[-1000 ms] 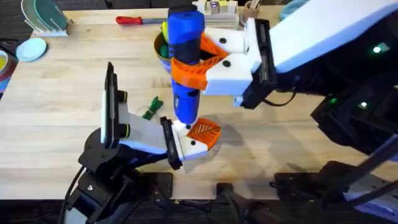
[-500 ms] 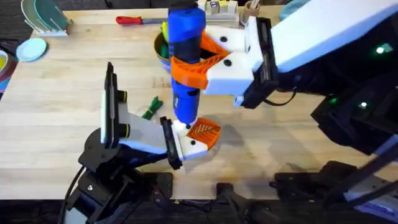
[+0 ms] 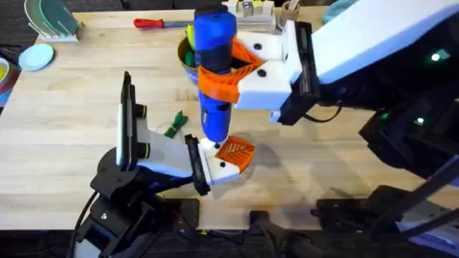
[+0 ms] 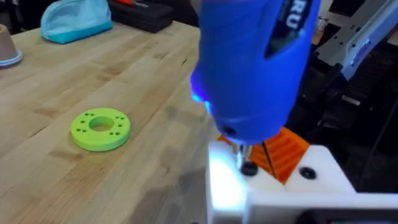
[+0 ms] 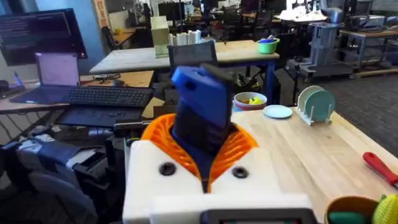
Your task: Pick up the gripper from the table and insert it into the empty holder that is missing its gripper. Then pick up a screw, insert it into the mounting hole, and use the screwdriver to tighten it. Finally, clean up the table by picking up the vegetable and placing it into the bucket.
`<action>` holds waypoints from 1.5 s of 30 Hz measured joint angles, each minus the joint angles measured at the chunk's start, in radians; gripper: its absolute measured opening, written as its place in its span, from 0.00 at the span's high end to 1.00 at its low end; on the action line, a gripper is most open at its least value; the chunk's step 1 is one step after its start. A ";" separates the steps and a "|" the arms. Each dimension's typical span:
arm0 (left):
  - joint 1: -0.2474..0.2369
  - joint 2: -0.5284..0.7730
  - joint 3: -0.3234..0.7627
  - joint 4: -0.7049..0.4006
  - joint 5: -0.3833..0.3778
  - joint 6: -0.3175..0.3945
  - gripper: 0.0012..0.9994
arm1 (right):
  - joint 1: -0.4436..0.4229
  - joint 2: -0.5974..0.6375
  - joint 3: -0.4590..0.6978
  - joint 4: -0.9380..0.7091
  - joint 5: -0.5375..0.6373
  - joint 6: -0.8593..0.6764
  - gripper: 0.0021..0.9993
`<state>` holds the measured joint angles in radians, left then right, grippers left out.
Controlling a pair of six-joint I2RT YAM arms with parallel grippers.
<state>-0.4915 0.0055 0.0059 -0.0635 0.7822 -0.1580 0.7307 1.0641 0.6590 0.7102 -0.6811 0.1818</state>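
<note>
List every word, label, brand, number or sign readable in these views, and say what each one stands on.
"RU": white letters, cut off by the frame edge, on the fat bright-blue cylindrical powered screwdriver in the left wrist view; the rest cannot be read.
Purple-and-white label on the small box at the far edge of the light wooden table: too small to read.
Dark monitor screen in the room behind: its text is too blurred to read.

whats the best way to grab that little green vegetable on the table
Take the vegetable across its narrow middle, coming straight down from above. It lies flat on the table, slim and elongated, so fingers probably close best across its short width. The left gripper sits just beside it, so approach from the open far side.
</note>
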 joint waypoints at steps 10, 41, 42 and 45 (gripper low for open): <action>0.000 0.000 0.000 0.000 0.000 0.000 0.99 | 0.000 -0.031 0.000 0.001 0.000 -0.001 0.98; 0.000 0.000 0.000 0.000 0.000 0.000 0.99 | -0.001 0.001 0.000 -0.006 0.003 -0.003 0.98; 0.000 0.000 0.000 0.000 0.000 0.000 0.99 | -0.001 0.001 0.000 -0.006 0.003 -0.003 0.98; 0.000 0.000 0.000 0.000 0.000 0.000 0.99 | -0.001 -0.004 0.000 -0.008 0.003 -0.003 0.98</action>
<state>-0.4915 0.0055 0.0059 -0.0635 0.7819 -0.1581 0.7300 1.0603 0.6586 0.7026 -0.6781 0.1791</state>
